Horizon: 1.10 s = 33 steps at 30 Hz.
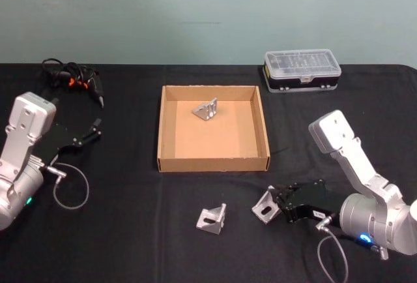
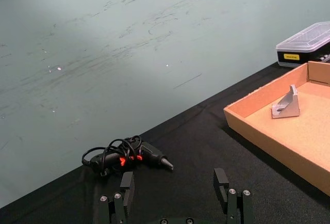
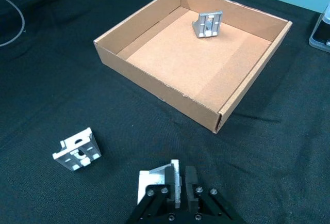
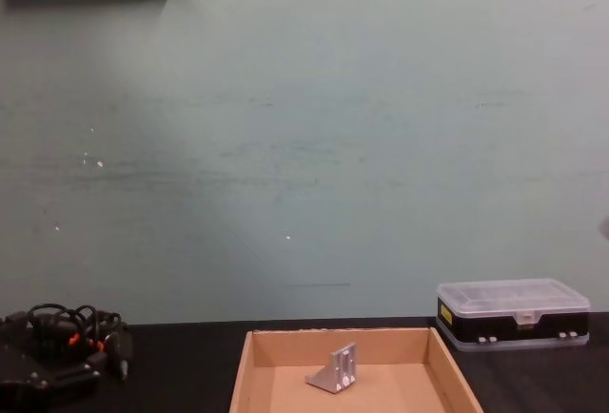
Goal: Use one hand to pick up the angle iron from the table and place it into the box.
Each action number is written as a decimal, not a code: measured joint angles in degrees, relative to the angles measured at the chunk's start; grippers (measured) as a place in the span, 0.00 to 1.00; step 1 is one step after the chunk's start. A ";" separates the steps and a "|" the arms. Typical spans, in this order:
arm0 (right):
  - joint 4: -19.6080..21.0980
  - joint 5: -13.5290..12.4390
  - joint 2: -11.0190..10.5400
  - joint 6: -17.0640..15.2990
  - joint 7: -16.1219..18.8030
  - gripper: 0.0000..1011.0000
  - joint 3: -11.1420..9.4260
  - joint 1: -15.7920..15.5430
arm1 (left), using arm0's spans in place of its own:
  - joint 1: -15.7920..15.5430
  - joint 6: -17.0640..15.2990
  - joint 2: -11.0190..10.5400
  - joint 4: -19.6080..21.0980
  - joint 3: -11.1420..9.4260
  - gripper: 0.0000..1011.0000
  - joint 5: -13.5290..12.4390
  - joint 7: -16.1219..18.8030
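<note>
The tan cardboard box (image 1: 213, 163) sits mid-table, and one silver angle iron (image 1: 206, 109) lies inside near its far wall. Another angle iron (image 1: 212, 218) rests loose on the black table (image 1: 130, 231) in front of the box. To its right, my right gripper (image 1: 280, 206) is shut on a further angle iron (image 1: 265, 205). In the right wrist view the gripper (image 3: 183, 180) clamps one flange of this piece (image 3: 157, 182), low at the table surface, with the box (image 3: 154, 79) ahead. My left gripper (image 1: 91, 132) stays open at the table's left, fingers (image 2: 127, 182) spread with nothing between them.
A clear-lidded organiser case (image 1: 301, 70) stands at the back right, behind the box. A black tool with tangled cable (image 1: 75, 79) lies at the back left. A loop of wire (image 1: 70, 188) hangs by the left arm.
</note>
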<state>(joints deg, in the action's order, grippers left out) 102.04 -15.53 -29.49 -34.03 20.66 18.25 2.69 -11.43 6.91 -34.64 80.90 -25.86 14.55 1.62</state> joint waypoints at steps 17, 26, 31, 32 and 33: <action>2.49 0.47 -0.75 1.33 -0.03 0.05 -0.45 -0.09 | 0.00 0.00 0.00 0.00 0.00 1.00 0.00 0.00; 2.81 1.69 -0.19 1.20 -0.11 0.05 -0.15 4.50 | 0.00 0.00 0.00 0.00 0.00 1.00 0.00 0.00; -0.81 3.52 1.65 1.35 -0.03 0.05 1.52 10.06 | 0.00 0.00 0.00 0.00 0.00 1.00 0.00 0.00; -1.62 3.89 1.93 1.44 -0.02 0.05 1.86 10.96 | 0.00 0.00 0.00 0.00 0.00 1.00 0.00 0.00; -3.20 4.74 2.57 1.65 0.03 0.05 2.57 12.73 | 0.00 0.00 0.00 0.00 0.00 1.00 0.00 0.00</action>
<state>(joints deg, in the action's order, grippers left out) 98.84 -10.80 -26.92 -32.37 20.70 20.82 15.42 -11.43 6.91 -34.65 80.90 -25.86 14.55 1.62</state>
